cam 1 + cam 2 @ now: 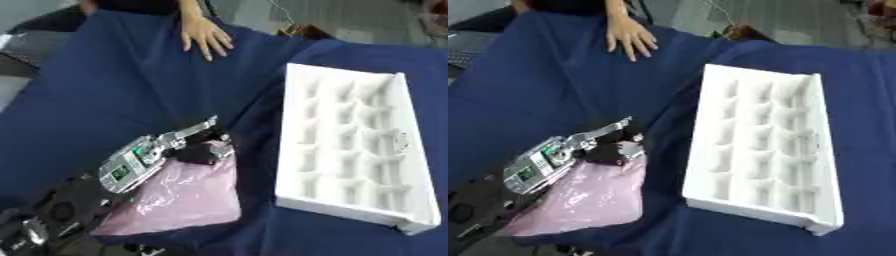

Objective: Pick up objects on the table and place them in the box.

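Note:
A pink translucent plastic bag (188, 196) lies on the blue cloth at the lower left, its top end bunched up. My left hand (144, 159), silver and black with a green light on its back, comes in from the lower left and lies over that top end. Its dark fingers (203, 151) curl round the bunched plastic, while one silver finger points straight out toward the box. The white foam box (348, 209), long and split into several small moulded pockets, lies to the right of the bag, apart from it. My right hand shows in neither view.
Blue cloth (114, 90) covers the whole table, with folds running between the bag and the box. A person's bare hand (206, 35) rests flat on the cloth at the far edge, away from the bag and box.

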Controlling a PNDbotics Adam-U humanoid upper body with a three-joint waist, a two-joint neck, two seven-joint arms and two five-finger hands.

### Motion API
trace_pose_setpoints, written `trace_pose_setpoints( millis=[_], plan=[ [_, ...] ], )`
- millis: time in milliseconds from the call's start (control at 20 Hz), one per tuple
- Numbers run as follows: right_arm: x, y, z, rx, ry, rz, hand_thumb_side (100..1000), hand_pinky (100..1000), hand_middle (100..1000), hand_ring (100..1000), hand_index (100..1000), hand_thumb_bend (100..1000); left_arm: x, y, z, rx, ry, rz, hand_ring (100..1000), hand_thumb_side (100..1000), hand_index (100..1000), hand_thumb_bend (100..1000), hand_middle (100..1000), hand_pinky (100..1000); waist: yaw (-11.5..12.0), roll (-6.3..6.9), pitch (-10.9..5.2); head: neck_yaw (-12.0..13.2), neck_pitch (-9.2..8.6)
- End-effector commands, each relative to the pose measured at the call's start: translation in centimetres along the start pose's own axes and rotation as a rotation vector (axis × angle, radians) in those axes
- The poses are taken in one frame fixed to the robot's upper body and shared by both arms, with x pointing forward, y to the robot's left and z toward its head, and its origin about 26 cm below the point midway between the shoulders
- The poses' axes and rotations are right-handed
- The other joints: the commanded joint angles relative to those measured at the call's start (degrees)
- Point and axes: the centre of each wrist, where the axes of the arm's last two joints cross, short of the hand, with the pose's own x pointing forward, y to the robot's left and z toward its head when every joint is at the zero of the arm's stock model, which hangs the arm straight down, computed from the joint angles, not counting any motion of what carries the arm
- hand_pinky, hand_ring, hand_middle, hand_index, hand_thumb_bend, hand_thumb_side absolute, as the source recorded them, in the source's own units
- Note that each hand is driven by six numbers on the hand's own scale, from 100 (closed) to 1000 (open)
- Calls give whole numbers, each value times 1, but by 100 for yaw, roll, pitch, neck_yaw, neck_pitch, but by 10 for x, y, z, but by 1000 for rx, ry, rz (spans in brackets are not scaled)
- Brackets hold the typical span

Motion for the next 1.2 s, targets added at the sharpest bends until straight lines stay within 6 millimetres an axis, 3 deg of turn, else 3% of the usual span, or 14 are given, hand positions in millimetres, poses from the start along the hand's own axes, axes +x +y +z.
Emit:
trace_pose_setpoints(
  millis=[50, 100, 300, 600, 1000, 1200],
  plan=[
    [6, -9, -2, -16, -21, 22, 787, 582, 767, 656, 917, 100, 30, 15, -4, 62, -91, 36, 100, 703, 123, 100, 100, 100, 25, 19, -76, -41, -84],
    [6, -9, -2, -15, -20, 23, 788, 582, 767, 656, 917, 100, 42, 21, -5, 104, -125, 73, 100, 575, 123, 100, 100, 100, 37, 25, -79, -39, -82],
    [5, -9, -1, -15, -15, 25, 790, 581, 767, 656, 918, 100, 78, 35, -4, 207, -227, 286, 100, 604, 123, 100, 100, 100, 72, 56, -80, -36, -75],
    [5, -10, -1, -19, -12, 28, 791, 580, 767, 656, 918, 100, 84, 40, -3, 177, -239, 396, 100, 593, 123, 100, 100, 100, 77, 79, -90, -58, -81],
    [5, -10, 0, -19, -12, 28, 790, 581, 767, 656, 918, 100, 86, 38, -6, 136, -244, 368, 100, 600, 123, 100, 100, 100, 75, 78, -93, -39, -73],
    [5, -10, 0, -17, -9, 30, 790, 581, 767, 656, 918, 100, 99, 48, -13, 112, -313, 261, 100, 672, 123, 100, 100, 100, 69, 85, -116, -30, -66]
  ],
)
